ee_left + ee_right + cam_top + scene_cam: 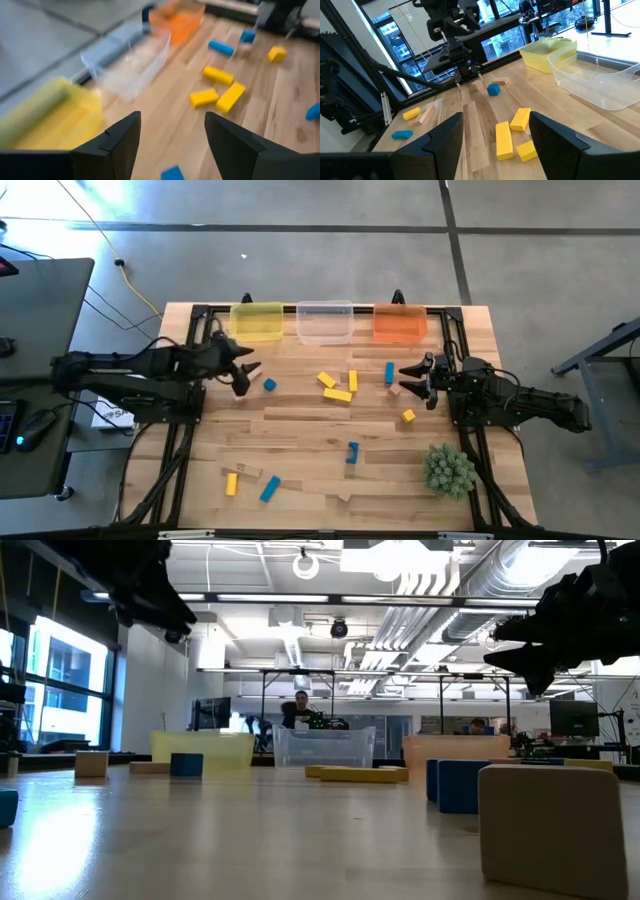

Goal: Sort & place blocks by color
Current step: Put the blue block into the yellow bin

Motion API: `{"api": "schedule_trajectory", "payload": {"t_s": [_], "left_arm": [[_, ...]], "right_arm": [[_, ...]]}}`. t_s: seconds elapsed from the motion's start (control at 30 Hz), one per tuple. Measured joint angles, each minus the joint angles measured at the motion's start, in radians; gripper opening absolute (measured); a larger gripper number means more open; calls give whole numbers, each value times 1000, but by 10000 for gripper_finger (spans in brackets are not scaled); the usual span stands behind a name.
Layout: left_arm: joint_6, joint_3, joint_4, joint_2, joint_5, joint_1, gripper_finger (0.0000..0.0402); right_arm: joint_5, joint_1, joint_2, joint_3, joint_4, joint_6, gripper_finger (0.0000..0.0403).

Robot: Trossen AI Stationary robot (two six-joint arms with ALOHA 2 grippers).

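Note:
Small blue, yellow and tan blocks lie scattered flat on the wooden table. Three yellow bars (338,387) lie near the middle, with a blue bar (389,372) and a tan block (397,389) beside them. A blue cube (270,384) lies just right of my left gripper (243,370), which hovers open above the table and holds nothing; the cube (172,173) shows between its fingers. My right gripper (420,375) hovers open near the tan block and looks toward the yellow bars (503,140). More blocks (250,478) lie near the table's near edge.
A yellow bin (257,321), a clear bin (325,321) and an orange bin (400,322) stand in a row along the far edge. A spiky green plant ball (448,470) sits at the near right. A yellow cube (408,415) and a blue block (352,451) lie between.

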Motion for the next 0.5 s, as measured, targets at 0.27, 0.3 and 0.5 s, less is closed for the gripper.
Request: {"api": "schedule_trajectory", "payload": {"t_s": [0.27, 0.3, 0.5], "left_arm": [[-148, 37, -67, 174, 123, 106, 209], [-160, 40, -67, 192, 139, 115, 209], [-248, 44, -66, 301, 233, 163, 209]], "right_arm": [[0, 0, 0, 0, 0, 0, 216], [0, 0, 0, 0, 0, 0, 216], [0, 0, 0, 0, 0, 0, 216]]}}
